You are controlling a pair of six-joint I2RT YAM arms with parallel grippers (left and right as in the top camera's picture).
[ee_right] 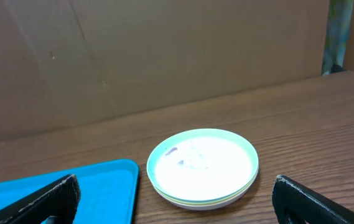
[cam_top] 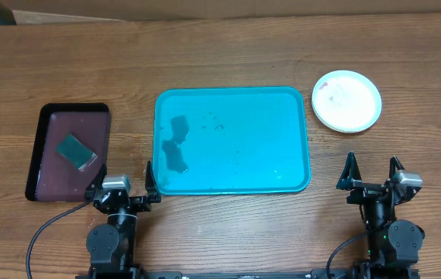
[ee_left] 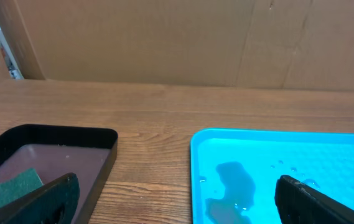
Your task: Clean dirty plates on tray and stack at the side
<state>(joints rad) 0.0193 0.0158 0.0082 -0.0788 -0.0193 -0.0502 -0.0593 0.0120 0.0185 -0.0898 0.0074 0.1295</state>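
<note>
The plates sit in one stack on the bare table, right of the tray. In the right wrist view the stack shows a mint rim on top, a yellow-green rim under it and a white one at the bottom. A faint smear marks the top plate. The turquoise tray lies mid-table with no plates on it, only wet patches and small specks. My left gripper stands open at the tray's near left corner. Near the table's front, below the stack, my right gripper is open and holds nothing.
A dark maroon tray with a black rim lies at the left with a green sponge in it. In the left wrist view the sponge shows beside my left finger. A cardboard wall stands behind the table.
</note>
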